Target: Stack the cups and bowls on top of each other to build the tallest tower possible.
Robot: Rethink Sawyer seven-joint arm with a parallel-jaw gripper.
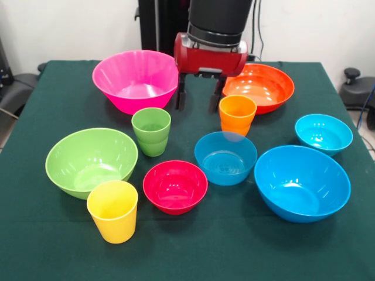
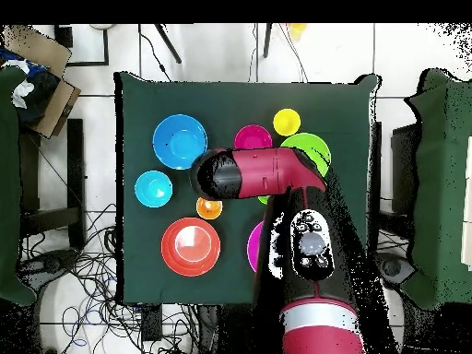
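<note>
Nothing stacked yet; the whole tower is left to be built.
The gripper (image 1: 199,96), upper centre, is seen spread open and empty, between pink bowl (image 1: 135,79) and orange cup (image 1: 237,114).

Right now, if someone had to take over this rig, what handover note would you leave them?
Gripper: open, empty, well above the table between the pink bowl and the large orange bowl, just behind the orange cup.
Cups: the orange one, the green cup and the yellow cup all stand upright and apart.
Other bowls: light green bowl, red bowl, two small blue bowls, large blue bowl, each alone on the table.
Done: nothing stacked.
Left: the whole tower.
</note>
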